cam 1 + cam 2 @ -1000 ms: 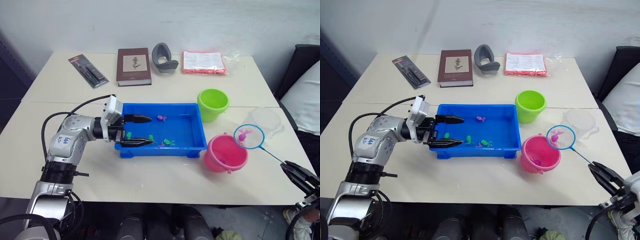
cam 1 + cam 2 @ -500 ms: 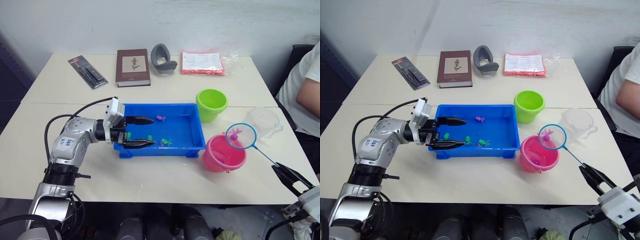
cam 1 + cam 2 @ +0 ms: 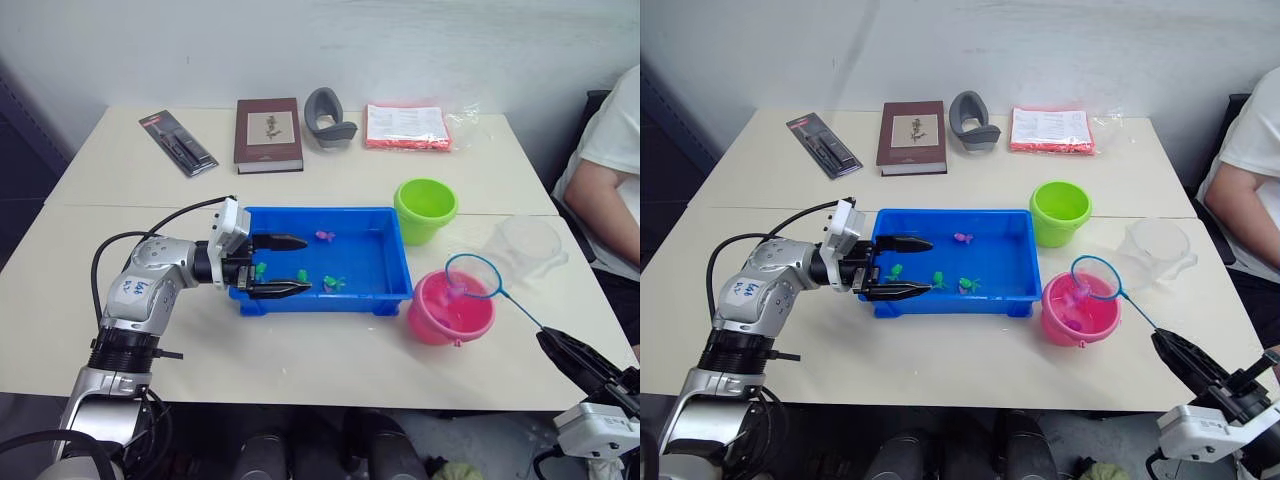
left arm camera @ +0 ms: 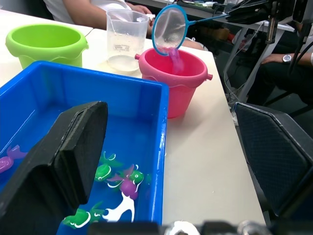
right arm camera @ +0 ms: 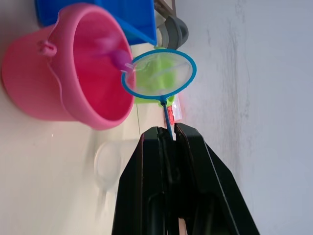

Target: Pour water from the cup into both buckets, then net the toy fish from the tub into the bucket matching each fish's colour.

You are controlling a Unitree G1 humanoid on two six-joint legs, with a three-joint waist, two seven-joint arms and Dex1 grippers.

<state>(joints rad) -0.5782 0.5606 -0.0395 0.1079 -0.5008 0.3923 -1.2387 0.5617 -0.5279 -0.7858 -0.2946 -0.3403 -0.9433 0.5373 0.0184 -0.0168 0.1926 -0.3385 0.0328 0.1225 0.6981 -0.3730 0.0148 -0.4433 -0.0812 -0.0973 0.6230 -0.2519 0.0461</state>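
Note:
The blue tub (image 3: 365, 214) holds water and several toy fish, green ones (image 3: 335, 283) and a pink one (image 3: 323, 236). My left gripper (image 3: 306, 264) is open, both fingers above the tub at its left end. To the right stand the lime green bucket (image 3: 425, 208) and the pink bucket (image 3: 450, 312). My right gripper (image 5: 166, 130) is shut on the net's thin handle. The net's hoop (image 3: 475, 277) tilts over the pink bucket, and a pink fish (image 5: 122, 61) hangs at its lower rim inside the bucket's mouth. The clear cup (image 3: 530, 243) stands behind the net.
At the table's back lie a packaged pen set (image 3: 177, 142), a brown book (image 3: 268, 133), a grey curved holder (image 3: 328, 117) and a red-edged plastic pack (image 3: 405, 125). A person's arm (image 3: 610, 185) is at the right edge, beside the cup.
The net has swung left and tipped down over the pink bucket, with the pink fish sliding from the mesh to the rim. More of the person shows at the right. The left gripper stays put.

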